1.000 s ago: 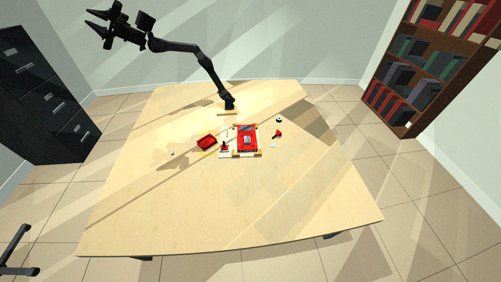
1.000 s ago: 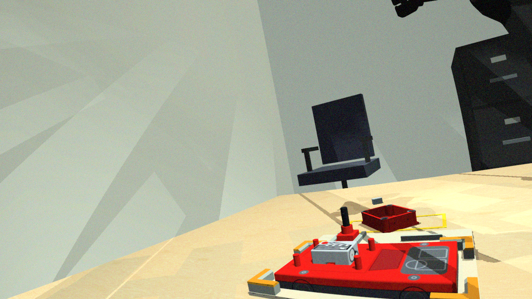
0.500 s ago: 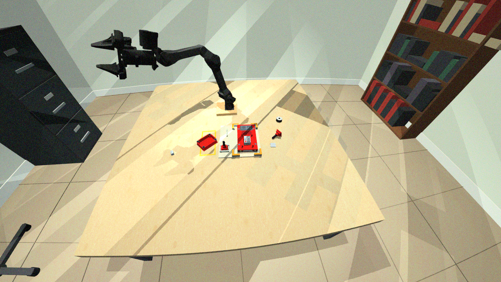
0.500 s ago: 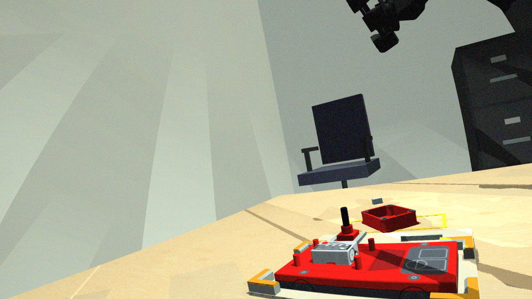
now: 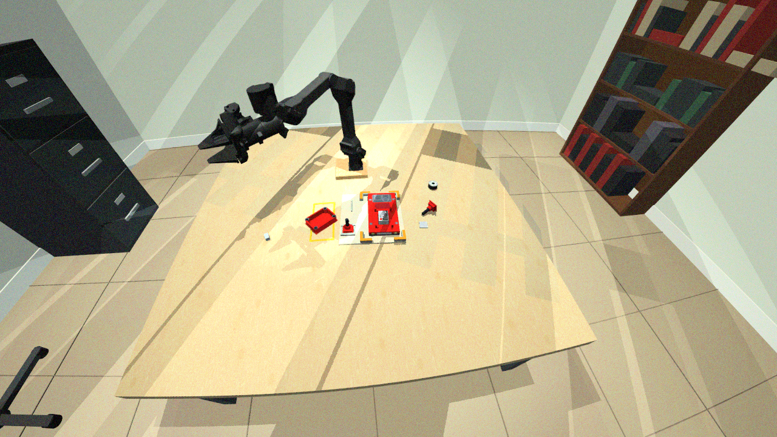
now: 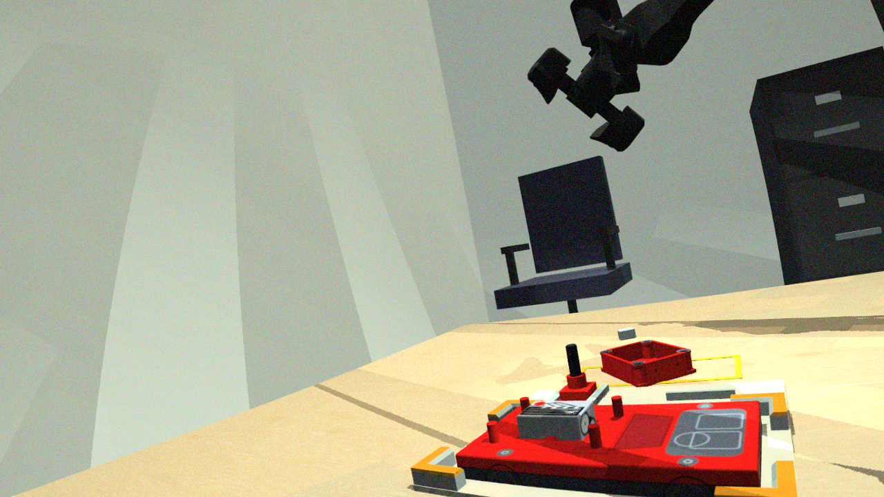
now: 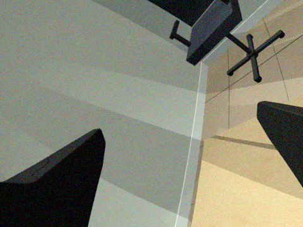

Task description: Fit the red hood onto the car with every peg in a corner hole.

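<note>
The red hood (image 5: pixel 320 220) (image 6: pixel 646 361) lies on the table with its hollow side up, partly inside a yellow outline (image 5: pixel 311 229) (image 6: pixel 717 378). To its right the red chassis (image 5: pixel 377 220) (image 6: pixel 618 448) sits in the orange-cornered jig (image 5: pixel 400 234) (image 6: pixel 432 460). The grey engine block (image 6: pixel 553 421) is on the deck, with short red pegs (image 6: pixel 616 404) around it. My gripper (image 5: pixel 210 153) (image 6: pixel 577 117) (image 7: pixel 181 123) is open and empty. It hangs high above the table's far left edge, well away from the hood, and points outward at the wall and floor.
A red base with a black stick (image 5: pixel 346 225) (image 6: pixel 573 371) stands between hood and chassis. A black wheel (image 5: pixel 433 184), a small red part (image 5: pixel 429 207) and small grey blocks (image 5: pixel 266 236) (image 5: pixel 423 223) lie around. An office chair (image 6: pixel 568 247) (image 7: pixel 206 9) and a filing cabinet (image 5: pixel 54 152) stand beyond.
</note>
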`<action>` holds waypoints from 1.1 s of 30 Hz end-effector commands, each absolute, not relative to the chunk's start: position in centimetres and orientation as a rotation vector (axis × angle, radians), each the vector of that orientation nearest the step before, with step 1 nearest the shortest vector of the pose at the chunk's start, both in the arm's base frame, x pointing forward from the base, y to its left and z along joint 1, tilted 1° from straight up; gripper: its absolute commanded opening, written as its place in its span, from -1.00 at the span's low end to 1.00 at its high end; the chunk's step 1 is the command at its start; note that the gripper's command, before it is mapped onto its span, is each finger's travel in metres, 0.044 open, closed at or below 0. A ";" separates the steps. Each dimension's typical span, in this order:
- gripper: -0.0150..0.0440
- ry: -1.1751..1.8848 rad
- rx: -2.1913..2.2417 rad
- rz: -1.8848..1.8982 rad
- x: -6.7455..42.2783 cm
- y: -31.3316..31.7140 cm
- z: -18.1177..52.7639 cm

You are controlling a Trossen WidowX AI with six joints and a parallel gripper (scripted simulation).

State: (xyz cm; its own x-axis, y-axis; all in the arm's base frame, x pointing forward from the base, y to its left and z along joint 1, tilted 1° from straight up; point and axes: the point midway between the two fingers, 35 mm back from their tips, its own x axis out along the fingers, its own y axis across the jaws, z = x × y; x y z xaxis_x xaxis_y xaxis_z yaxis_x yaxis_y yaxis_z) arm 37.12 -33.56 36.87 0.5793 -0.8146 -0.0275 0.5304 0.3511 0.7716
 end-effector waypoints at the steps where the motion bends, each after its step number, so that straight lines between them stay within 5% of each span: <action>1: 1.00 -0.282 0.795 -0.921 37.5 -30.7 33.6; 13: 1.00 0.132 0.614 -0.941 36.1 -20.8 21.6; 25: 1.00 0.515 0.314 -0.887 29.5 -12.6 10.8; 33: 1.00 0.558 0.269 -0.875 28.5 -11.9 9.6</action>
State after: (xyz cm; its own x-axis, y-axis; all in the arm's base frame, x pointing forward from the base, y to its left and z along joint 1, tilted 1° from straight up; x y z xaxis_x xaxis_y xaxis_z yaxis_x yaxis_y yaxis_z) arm 28.65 -11.99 9.42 0.5071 -0.6463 -0.5702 0.7876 0.6162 0.0020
